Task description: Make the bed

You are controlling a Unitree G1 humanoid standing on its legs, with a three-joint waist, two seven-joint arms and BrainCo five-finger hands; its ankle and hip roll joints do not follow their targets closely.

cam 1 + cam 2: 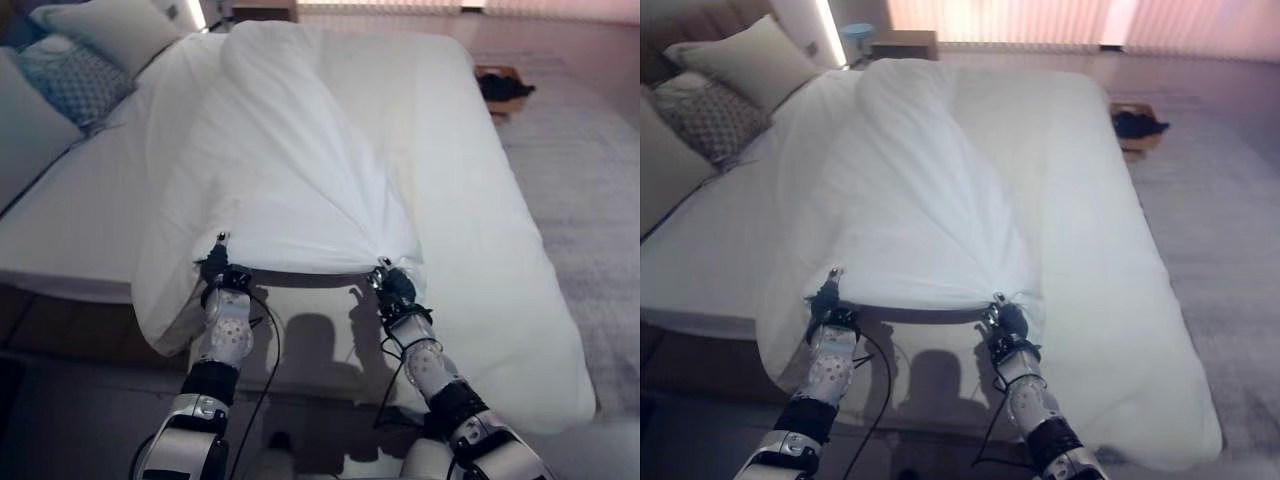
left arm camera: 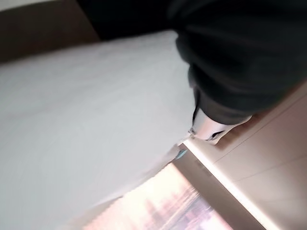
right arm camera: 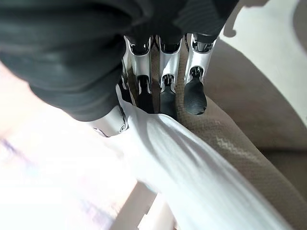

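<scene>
A white duvet (image 1: 290,170) lies bunched in a long ridge down the middle of the bed (image 1: 500,250). Its near edge is lifted off the mattress and stretched taut between my two hands. My left hand (image 1: 218,268) is shut on the edge's left corner, and more duvet hangs down over the bed's side below it. My right hand (image 1: 395,287) is shut on the gathered right corner. In the right wrist view its fingers (image 3: 165,91) curl over the white cloth (image 3: 201,177). The left wrist view has the duvet (image 2: 86,120) spreading away past the hand's dark cover (image 2: 240,57).
A cream pillow (image 1: 110,30) and a patterned cushion (image 1: 70,80) rest at the head of the bed, far left. An open box (image 1: 503,88) with something dark in it sits on the carpet to the right. A nightstand (image 1: 902,44) stands beyond the bed.
</scene>
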